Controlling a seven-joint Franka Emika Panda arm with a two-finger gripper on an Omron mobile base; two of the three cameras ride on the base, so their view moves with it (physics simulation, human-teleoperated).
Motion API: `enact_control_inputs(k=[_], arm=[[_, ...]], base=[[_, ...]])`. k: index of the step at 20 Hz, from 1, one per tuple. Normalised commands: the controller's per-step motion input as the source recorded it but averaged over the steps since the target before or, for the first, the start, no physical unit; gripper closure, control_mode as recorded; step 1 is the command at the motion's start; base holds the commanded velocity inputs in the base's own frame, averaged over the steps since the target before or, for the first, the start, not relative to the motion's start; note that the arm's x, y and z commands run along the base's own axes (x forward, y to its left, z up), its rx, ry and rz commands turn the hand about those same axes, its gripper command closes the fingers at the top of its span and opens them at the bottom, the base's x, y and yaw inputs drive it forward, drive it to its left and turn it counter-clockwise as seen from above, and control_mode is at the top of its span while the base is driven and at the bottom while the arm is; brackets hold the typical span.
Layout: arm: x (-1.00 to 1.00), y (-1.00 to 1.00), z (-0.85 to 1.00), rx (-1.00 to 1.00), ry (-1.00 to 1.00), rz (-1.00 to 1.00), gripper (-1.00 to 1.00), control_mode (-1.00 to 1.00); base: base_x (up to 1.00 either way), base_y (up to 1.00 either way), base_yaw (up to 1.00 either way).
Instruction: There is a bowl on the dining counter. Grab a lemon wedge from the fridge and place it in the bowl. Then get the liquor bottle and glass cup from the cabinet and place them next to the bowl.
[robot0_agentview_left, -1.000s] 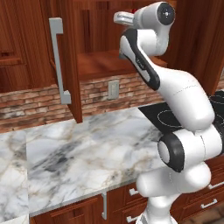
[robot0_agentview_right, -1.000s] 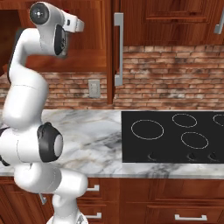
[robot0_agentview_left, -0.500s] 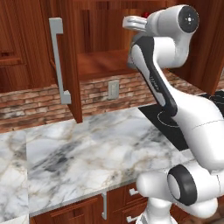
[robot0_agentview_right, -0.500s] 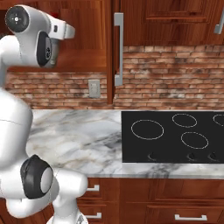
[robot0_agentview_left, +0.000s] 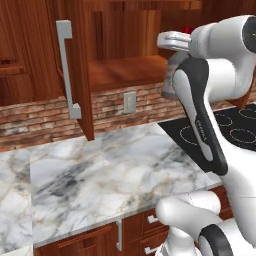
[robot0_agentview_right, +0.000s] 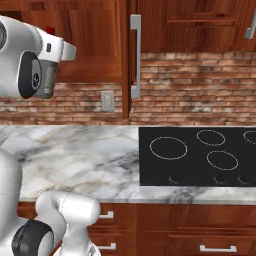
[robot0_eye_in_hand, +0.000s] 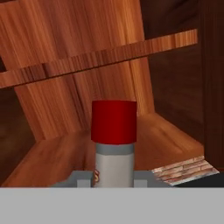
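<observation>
Nearest, the marble tabletop (robot0_agentview_left: 100, 175) lies below the raised arm, with the cooktop (robot0_agentview_right: 200, 155) to its right. Above it, the pincer (robot0_eye_in_hand: 114, 181) is clenched on the liquor bottle (robot0_eye_in_hand: 113, 144), gripping its pale neck just under the red cap (robot0_eye_in_hand: 113, 121); the bottle stands upright between the fingers, held at the mouth of the open cabinet. The cap also peeks above the wrist in the right base view (robot0_agentview_right: 49, 30). Beyond the bottle runs the cabinet's lower shelf (robot0_eye_in_hand: 52, 157), then the back panel and an upper shelf (robot0_eye_in_hand: 100, 54) overhead. Risk, as judged: the grip is high on a narrow neck, so a quick swing could let the bottle pivot or slip. The open door (robot0_agentview_left: 75, 75) hangs close on the arm's left, and the cabinet's side wall stands close on the right of the hand view; a sideways withdrawal could clip either. Clear room lies straight back and down over the tabletop.
</observation>
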Motion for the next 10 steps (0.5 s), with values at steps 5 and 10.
enact_control_inputs(k=[5, 10], arm=[[-1.0, -0.38, -0.38, -0.05, 0.1, 0.0, 1.0, -1.0], [-1.0, -0.23, -0.34, -0.08, 0.06, 0.0, 1.0, -1.0]], base=[[0.0, 0.0, 0.0], [0.0, 0.0, 0.0]])
